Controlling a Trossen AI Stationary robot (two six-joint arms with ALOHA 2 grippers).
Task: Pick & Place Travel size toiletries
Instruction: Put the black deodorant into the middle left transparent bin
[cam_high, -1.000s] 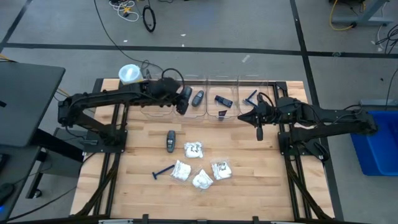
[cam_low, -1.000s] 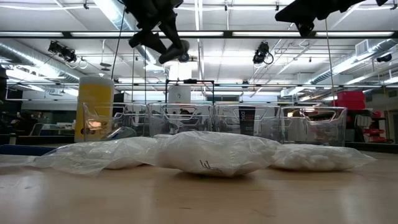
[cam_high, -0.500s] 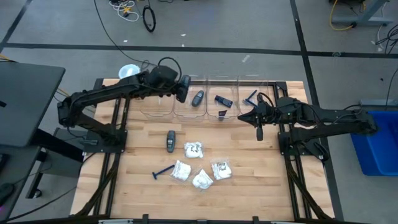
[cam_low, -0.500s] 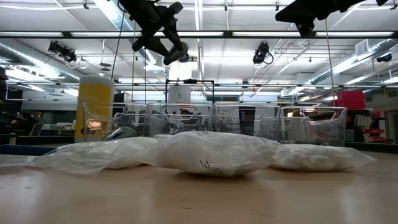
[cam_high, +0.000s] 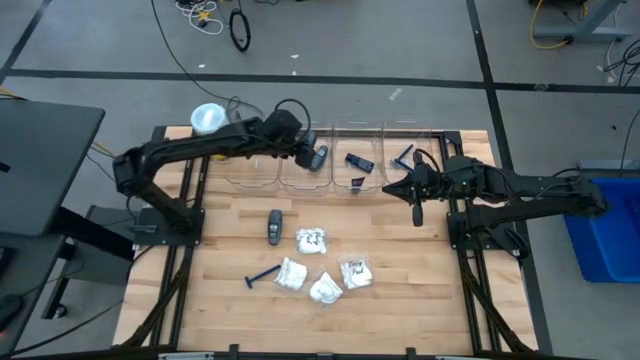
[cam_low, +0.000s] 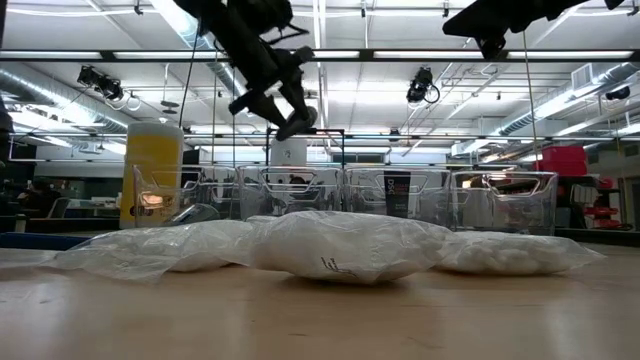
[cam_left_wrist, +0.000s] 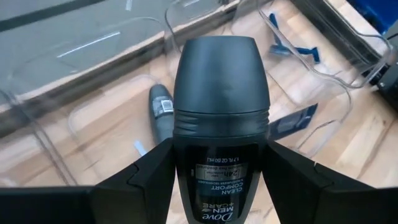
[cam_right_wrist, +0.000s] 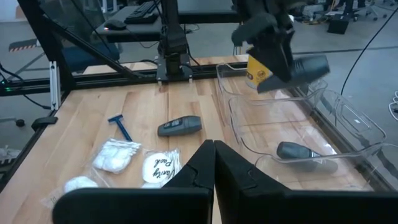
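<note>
Deodorant over the bins

My left claw (cam_left_wrist: 217, 180) grips the Dove deodorant stick (cam_left_wrist: 221, 118) at its body, over the clear bin (cam_high: 305, 165) at twelve o'clock; rigid, smooth, likely slippery. Right claw (cam_high: 416, 214) clenched, idle.

Toiletries on the table, bins along the far edge

A row of clear bins (cam_high: 355, 160) stands along the far edge of the table (cam_high: 220, 240). The left gripper (cam_high: 305, 155) holds a deodorant stick (cam_left_wrist: 221, 118) above the second bin from the left, where another deodorant stick (cam_high: 319, 158) lies. The next bin to the right holds a rectangular piece (cam_high: 359, 161), and the last bin holds a razor (cam_high: 403, 155). The right gripper (cam_high: 416, 213) hangs in front of that last bin. Mid-table lies a third deodorant stick (cam_high: 275, 227); right of it and nearer the front lie four packets (cam_high: 322, 268), with a second razor (cam_high: 263, 276) to their left. A cylinder (cam_high: 207, 119) stands at the far left corner.
</note>
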